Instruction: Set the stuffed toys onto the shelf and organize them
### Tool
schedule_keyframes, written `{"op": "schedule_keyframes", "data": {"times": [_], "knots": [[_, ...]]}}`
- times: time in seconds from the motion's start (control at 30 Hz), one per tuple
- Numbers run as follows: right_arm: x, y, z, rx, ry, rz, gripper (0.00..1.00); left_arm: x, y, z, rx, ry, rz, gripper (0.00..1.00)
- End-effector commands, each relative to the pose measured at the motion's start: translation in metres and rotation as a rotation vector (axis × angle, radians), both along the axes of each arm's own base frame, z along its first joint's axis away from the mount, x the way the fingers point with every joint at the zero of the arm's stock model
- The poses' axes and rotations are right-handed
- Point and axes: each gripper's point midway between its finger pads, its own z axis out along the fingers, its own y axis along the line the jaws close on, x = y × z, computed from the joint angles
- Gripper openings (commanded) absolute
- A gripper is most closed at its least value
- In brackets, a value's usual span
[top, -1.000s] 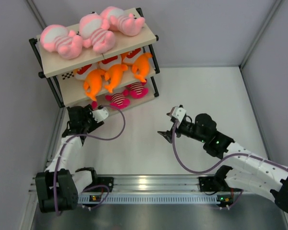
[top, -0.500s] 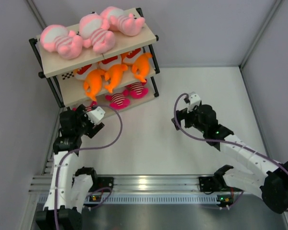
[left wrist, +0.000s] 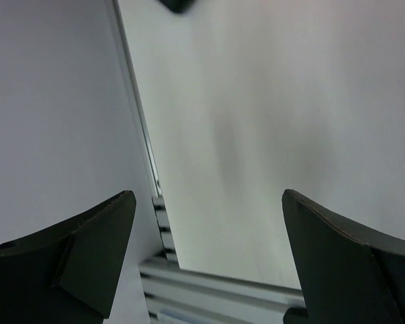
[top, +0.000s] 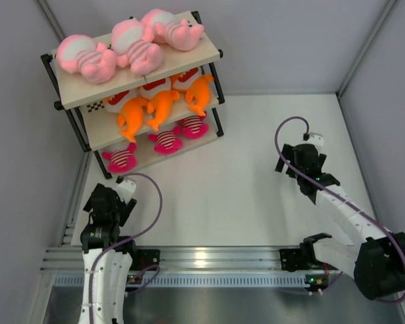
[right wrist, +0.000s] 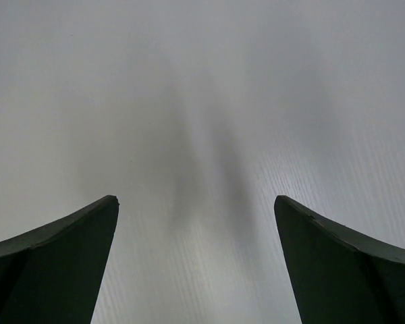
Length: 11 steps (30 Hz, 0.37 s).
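The shelf [top: 88,92] stands at the far left corner. Three pale pink stuffed toys [top: 136,48] lie on its top board. Three orange ones [top: 160,104] hang over the middle board. Three magenta-striped ones [top: 167,141] sit along the bottom board, the leftmost [top: 121,160] by the left post. My left gripper [top: 102,214] [left wrist: 209,202] is drawn back near its base, open and empty, well clear of the shelf. Over bare table on the right, my right gripper [top: 293,162] [right wrist: 196,202] is open and holds nothing.
An aluminium rail [top: 209,256] [left wrist: 216,290] runs along the near edge between the arm bases. White walls close in the left [top: 27,169] and right [top: 385,135] sides. Purple cables [top: 152,206] loop off both wrists.
The left gripper opened and pulled back from the bottom board toward its base, leaving a striped toy at the board's left end. The right arm swung back to the right.
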Motion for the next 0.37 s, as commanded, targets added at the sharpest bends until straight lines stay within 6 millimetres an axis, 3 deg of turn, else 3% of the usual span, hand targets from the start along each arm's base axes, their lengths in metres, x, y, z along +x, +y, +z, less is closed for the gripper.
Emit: {"op": "schedule_keyframes", "data": {"times": [0.0, 0.33], "knots": [[-0.005, -0.020, 0.002, -0.017, -0.033, -0.115, 1.00, -0.026, 0.028, -0.011, 0.050, 0.019, 0.233, 0.96], [-0.006, -0.024, 0.014, -0.005, -0.129, -0.136, 0.99, -0.037, 0.031, -0.016, 0.012, 0.005, 0.324, 0.96]]}}
